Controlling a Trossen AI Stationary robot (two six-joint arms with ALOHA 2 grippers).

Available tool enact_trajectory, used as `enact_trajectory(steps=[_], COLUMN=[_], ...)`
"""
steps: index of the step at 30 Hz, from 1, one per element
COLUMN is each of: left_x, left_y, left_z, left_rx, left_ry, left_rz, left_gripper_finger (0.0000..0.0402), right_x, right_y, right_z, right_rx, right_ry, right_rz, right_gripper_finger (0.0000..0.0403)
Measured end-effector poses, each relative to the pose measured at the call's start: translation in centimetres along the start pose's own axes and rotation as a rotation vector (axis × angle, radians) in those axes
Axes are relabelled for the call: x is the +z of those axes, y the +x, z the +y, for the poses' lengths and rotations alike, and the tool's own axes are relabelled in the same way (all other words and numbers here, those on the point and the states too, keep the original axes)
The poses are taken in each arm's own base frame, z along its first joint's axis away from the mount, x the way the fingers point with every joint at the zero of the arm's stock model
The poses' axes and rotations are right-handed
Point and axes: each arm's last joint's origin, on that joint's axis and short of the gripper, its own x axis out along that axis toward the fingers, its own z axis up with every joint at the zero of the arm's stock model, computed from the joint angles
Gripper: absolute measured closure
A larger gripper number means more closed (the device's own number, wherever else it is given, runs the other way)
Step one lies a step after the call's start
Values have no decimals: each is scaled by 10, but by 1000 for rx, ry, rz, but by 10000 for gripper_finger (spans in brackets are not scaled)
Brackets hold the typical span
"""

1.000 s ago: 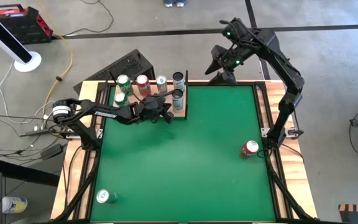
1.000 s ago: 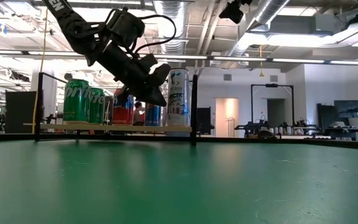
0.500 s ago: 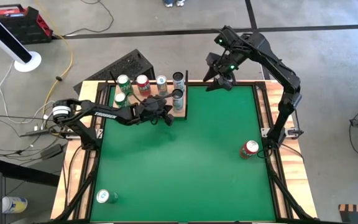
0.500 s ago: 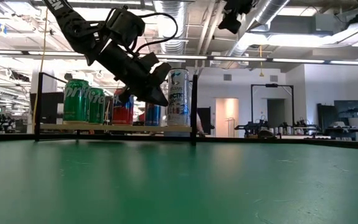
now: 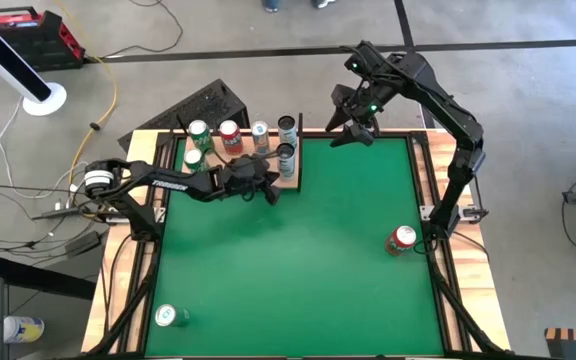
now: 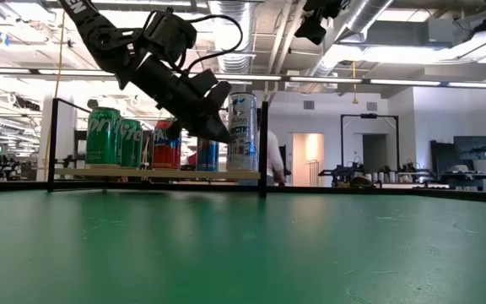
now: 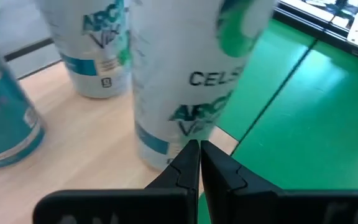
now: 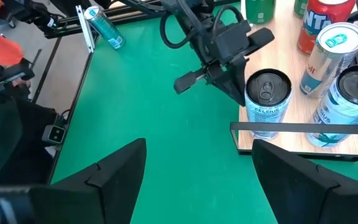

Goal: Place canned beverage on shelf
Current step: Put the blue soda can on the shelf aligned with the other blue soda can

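Observation:
The shelf [image 5: 215, 150] is a pale wooden panel at the mat's far left, with several cans standing upright on it. A white canned beverage [image 7: 185, 93] stands at the shelf's near right corner [image 5: 285, 155]. My left gripper [image 7: 199, 163] is shut, slanting down, with its tips low at this can's side [image 6: 222, 131]. My right gripper [image 8: 197, 180] hangs open, high over the table's far edge [image 5: 353, 125], holding nothing. A red can [image 5: 400, 240] stands at the mat's right edge. A green can [image 5: 171, 316] stands at the near left corner. My left gripper has its shut fingertips [image 7: 191, 155] right at the white can's lower side wall [image 7: 166, 140]. They come level-to-slanting from the table's left and near side. I cannot tell whether they touch it. The can stands upright on the shelf.
A thin dark frame with upright posts [image 6: 263, 143] borders the shelf. Wooden strips and black rails [image 5: 446, 270] edge the mat. The green mat [image 5: 298, 260] lies open between the shelf and the two loose cans.
My right gripper has sunk a little over the table's far edge, staying open. My left gripper has turned slightly toward the white can without changing place. No can has moved.

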Motion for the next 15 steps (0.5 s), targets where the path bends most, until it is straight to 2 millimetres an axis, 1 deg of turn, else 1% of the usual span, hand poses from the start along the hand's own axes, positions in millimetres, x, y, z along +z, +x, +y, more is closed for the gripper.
enact_trajectory(steps=[5, 10, 15], left_x=[9, 15, 18], left_y=[-10, -23, -17], left_z=[-2, 3, 17], left_rx=[-48, 0, 41], left_ry=[16, 28, -25], left_rz=[-4, 33, 15], left_gripper_finger=[401, 401, 401], right_x=[0, 1, 7], right_y=[0, 1, 6], right_z=[0, 1, 5], right_rx=[0, 2, 7], right_ry=[0, -8, -36], right_rz=[0, -4, -26], right_gripper_finger=[87, 87, 87])
